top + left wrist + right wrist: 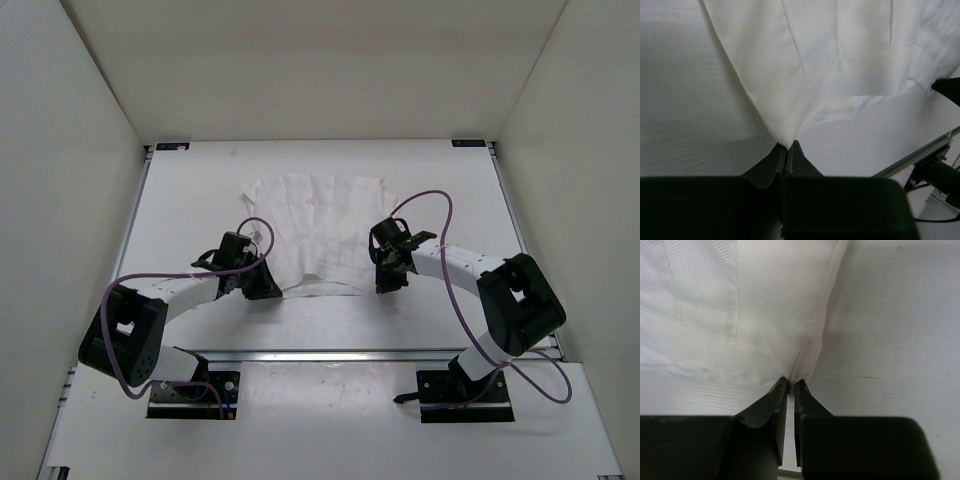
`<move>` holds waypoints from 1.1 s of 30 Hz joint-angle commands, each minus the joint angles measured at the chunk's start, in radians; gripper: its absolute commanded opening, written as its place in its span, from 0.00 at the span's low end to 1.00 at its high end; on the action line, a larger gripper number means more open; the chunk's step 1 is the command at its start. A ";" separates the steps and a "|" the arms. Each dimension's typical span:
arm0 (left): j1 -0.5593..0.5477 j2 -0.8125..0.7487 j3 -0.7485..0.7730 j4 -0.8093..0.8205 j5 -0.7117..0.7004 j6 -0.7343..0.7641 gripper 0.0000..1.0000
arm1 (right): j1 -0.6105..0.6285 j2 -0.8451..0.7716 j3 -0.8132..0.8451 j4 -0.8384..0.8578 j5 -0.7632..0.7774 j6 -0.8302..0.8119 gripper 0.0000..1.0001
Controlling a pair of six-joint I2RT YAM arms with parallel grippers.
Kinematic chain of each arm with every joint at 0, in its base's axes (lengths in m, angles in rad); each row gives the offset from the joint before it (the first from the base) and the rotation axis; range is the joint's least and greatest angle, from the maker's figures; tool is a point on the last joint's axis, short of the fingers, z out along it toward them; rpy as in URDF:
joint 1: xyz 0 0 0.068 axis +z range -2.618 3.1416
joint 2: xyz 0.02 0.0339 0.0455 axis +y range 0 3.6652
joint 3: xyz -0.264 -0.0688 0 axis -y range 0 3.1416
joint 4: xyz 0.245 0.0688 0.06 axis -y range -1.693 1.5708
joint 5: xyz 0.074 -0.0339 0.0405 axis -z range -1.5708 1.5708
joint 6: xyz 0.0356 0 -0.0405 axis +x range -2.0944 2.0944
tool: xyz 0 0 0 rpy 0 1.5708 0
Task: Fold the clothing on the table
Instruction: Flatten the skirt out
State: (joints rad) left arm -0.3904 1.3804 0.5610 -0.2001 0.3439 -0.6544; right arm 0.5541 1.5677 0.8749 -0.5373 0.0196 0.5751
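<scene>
White cloth meets both pairs of jaws at its near corners. The clothing (318, 228) lies spread flat on the middle of the table (330, 322), its near edge towards the arm bases. The left gripper (268, 290) sits at the near left corner and the right gripper (386, 283) at the near right corner, so the garment stretches between them.

In the left wrist view the pointed corner of the fabric runs down into the tips of the dark fingers (771, 169), which are drawn almost together and pinch the corner between them. In the right wrist view the other corner, where the side edge meets the hem, enters the tips of that gripper's fingers (771, 407) in the same way. Only a thin slit shows lower down between these fingers, and they nip the cloth at the tips.

The garment is a fine ribbed weave with faint stitched lines running from the far edge to the near one. Its far edge is wavy in the top view. The near hem curves upward in the middle, and a second layer of cloth shows beneath that curve. The fabric lies mostly smooth, with slight puckers where it is gripped.
</scene>
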 commanded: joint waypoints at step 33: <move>0.147 -0.435 0.486 -0.343 -0.111 0.131 0.00 | -0.431 -0.555 0.220 0.028 -0.659 -0.199 0.00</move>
State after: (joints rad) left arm -0.2543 0.9859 0.8066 -0.5117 0.3126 -0.5724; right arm 0.1364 1.0698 0.8825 -0.5358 -0.6472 0.4290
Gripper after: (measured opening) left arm 0.017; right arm 0.051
